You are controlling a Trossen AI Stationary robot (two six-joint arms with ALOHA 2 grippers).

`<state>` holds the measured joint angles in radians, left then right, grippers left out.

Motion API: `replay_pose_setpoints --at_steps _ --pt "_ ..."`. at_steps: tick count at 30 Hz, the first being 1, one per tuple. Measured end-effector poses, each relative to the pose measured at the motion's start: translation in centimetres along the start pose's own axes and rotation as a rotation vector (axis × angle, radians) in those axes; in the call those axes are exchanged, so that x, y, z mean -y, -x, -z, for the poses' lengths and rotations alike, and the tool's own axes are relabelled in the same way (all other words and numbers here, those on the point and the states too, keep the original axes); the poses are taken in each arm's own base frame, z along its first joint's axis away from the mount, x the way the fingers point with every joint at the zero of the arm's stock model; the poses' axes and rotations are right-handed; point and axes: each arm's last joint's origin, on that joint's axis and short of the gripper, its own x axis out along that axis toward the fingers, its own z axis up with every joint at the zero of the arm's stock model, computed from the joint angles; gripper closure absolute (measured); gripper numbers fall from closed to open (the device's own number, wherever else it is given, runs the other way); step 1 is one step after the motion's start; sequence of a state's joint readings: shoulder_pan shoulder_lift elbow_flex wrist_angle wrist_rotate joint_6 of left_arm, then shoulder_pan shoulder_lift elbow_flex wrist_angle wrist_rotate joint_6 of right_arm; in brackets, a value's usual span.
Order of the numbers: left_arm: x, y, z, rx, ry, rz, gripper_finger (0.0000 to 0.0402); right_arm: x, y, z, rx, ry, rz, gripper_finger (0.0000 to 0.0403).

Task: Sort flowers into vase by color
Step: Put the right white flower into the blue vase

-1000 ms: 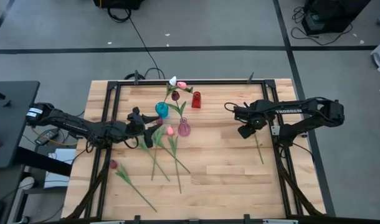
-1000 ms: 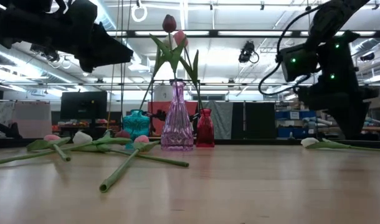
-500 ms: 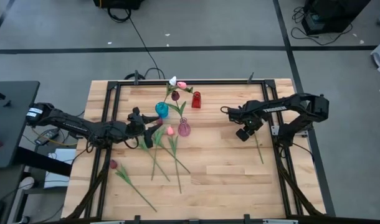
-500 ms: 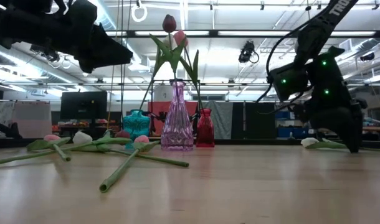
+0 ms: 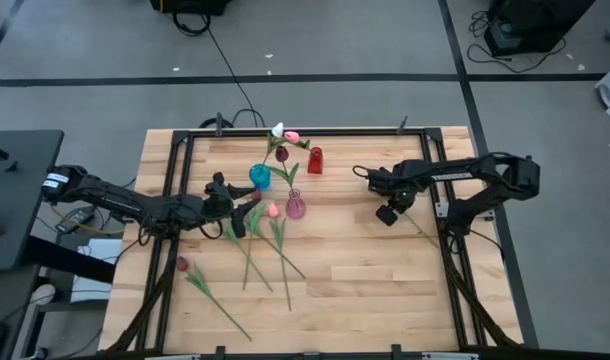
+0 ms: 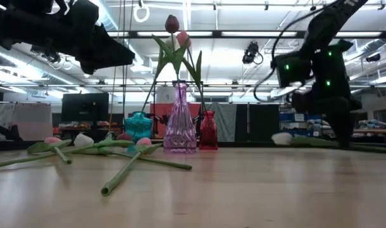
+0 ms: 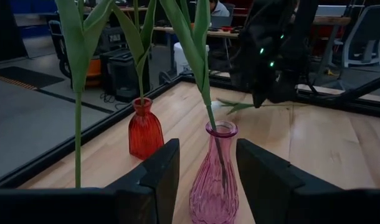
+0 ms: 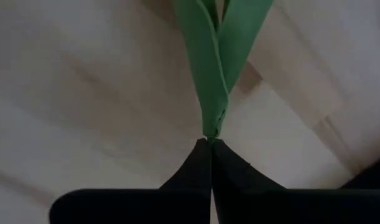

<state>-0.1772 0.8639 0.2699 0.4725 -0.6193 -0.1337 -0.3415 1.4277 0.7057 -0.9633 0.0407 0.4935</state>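
The right gripper (image 5: 390, 213) is gripping a white tulip (image 6: 283, 138) by its stem with fingers fully closed, the stem trailing away from the pink vase (image 5: 296, 207).

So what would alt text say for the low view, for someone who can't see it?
The right gripper holds a white tulip just above the table; a pink vase with tulips stands mid-table, loose flowers lying left.
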Motion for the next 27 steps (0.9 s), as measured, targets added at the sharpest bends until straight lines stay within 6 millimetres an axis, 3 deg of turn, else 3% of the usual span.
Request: replay_pose_setpoints --at_steps 7,15,18,22,27 --pt "0.0 0.0 0.0 0.0 0.0 0.0 0.0239 -1.6 3.3 0.0 0.161 0.142 -0.164 0.0397" --pt "0.0 0.0 0.0 -0.001 0.004 0.009 0.0239 -7.2 7.8 -0.9 0.582 0.463 -0.704 0.0397" --pt "0.4 0.0 0.0 -0.01 0.013 0.13 0.0239 -9.0 9.2 -0.8 0.719 0.579 -0.848 0.0397" --pt "1.3 -0.3 -0.1 0.004 0.027 0.323 0.0239 -11.4 10.5 -0.8 0.934 0.678 -0.942 0.0397" --pt "2.1 -1.3 0.2 0.055 0.025 0.367 0.0239 -13.7 11.5 -1.6 1.128 0.678 -0.969 0.0397"
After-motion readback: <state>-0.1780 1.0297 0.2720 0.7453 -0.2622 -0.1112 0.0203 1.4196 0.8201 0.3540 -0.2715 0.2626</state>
